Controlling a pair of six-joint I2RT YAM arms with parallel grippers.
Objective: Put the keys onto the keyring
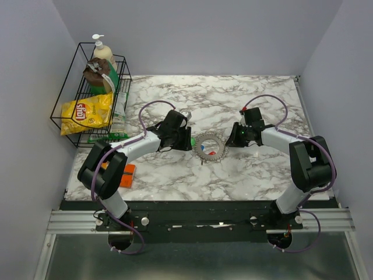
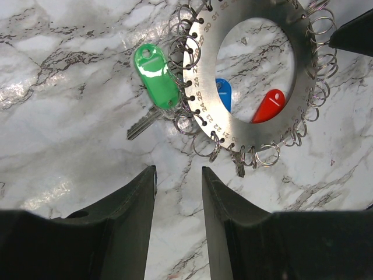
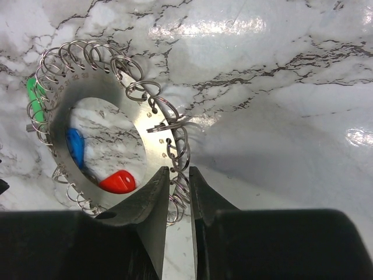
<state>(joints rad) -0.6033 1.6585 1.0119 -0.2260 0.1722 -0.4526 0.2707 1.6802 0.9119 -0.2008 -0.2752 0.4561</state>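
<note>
Centrally, the left gripper [image 2: 178, 175] hangs part-open and empty above marble [image 2: 70, 146], the green key [image 2: 156, 77] lies at the left rim of the keyring [image 2: 250, 133], the blue key [image 2: 223, 93] and red key [image 2: 269, 106] show through its hole, and the right gripper [image 3: 179, 175] straddles its right rim, jaws narrow, grip unclear.

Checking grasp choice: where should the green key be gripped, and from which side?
Probably its green plastic head, from above on the open side away from the keyring: it lies flat, bulkier than the thin blade, and split rings crowd its other edge.
</note>
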